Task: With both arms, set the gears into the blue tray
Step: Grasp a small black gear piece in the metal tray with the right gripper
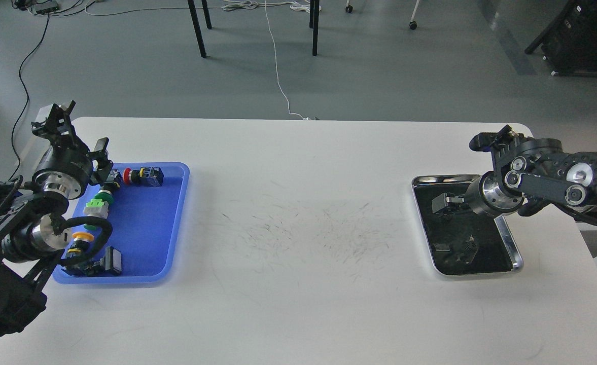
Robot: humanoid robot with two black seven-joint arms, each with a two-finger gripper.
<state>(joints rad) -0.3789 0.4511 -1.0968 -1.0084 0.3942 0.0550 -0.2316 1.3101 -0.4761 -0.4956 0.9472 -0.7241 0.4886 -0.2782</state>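
White tabletop (pixel 298 213): blue tray (pixel 148 228) at left of frame holds a column of coloured push-button switches (pixel 98 205) along its left side; silver metal tray (pixel 514 248) at right shows dark reflections, and gears cannot be told apart in it. Left gripper (pixel 55 119) sits at upper left, off the tray's far-left corner, fingers dark, spread or closed cannot tell. Right gripper (pixel 496 139) hovers over the silver tray's upper half, seen end-on; finger state unclear.

Left arm (pixel 49 223) covers the blue tray's (pixel 151 223) left rim and part of the switches (pixel 98 208). Silver tray (pixel 516 253) reflects dark; gears unresolvable. Right gripper (pixel 443 203) too dark to read.
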